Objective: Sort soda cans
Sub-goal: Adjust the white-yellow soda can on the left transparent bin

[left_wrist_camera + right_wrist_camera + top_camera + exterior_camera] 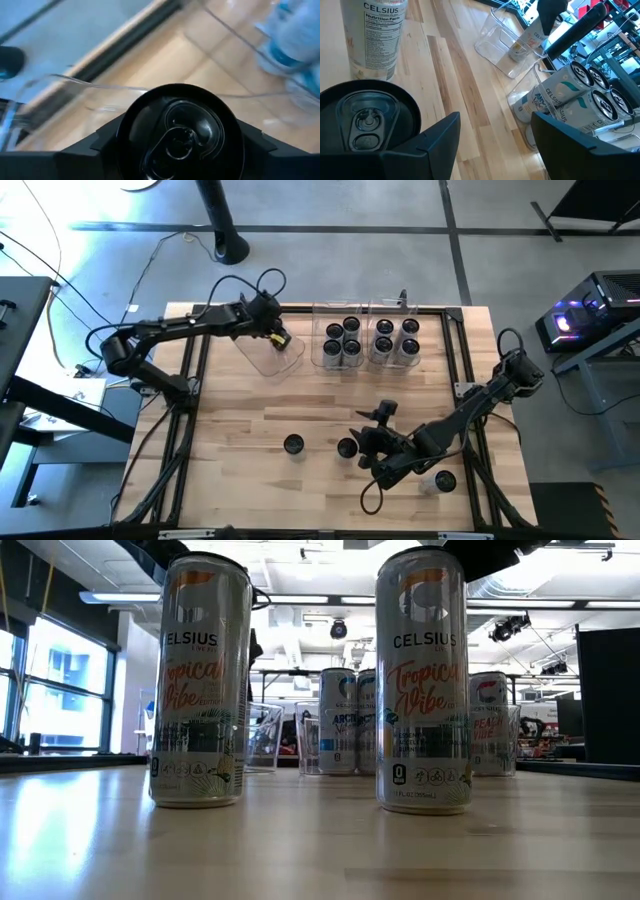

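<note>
The can point(180, 132) in the left gripper point(277, 337) stands upright, top toward the wrist camera, fingers closed on its sides, hanging over the empty clear bin point(272, 352) at upper left of the high view. So the drop is straight down. Two more bins point(340, 340) to its right already hold four cans each. Lower centre, a loose can point(347, 447) stands just left of the right gripper point(372, 442), whose jaws gape wide with nothing between them; another can point(293, 444) stands further left, one more point(444, 480) at lower right
</note>
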`<state>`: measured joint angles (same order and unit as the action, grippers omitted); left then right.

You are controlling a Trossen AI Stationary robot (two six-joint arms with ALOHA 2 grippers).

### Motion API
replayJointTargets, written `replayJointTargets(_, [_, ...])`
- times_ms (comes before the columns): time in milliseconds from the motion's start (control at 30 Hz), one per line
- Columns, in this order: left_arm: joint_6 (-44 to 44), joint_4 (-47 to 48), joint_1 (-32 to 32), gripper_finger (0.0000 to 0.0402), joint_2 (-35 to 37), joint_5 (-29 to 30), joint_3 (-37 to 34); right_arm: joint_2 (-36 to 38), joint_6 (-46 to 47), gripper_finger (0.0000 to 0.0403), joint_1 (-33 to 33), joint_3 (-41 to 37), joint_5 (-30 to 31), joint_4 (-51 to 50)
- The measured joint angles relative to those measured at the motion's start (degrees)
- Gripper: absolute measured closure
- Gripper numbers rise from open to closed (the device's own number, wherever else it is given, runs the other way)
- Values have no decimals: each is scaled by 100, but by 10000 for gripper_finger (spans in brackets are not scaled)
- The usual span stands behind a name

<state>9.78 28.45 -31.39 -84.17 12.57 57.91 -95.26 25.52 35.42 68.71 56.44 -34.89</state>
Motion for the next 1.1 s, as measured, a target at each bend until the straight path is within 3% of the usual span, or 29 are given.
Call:
replayJointTargets(333, [-254,30,676,160,354,-800,-2,0,0,165,-2,0,0,4])
replayJointTargets(767, [-711,-573,1057,159,-106,-837,0,0,-230,165,0,0,0,238])
replayJointTargets(1100, [-856,-625,1090,91,-240,-843,9,0,-243,165,0,0,0,258])
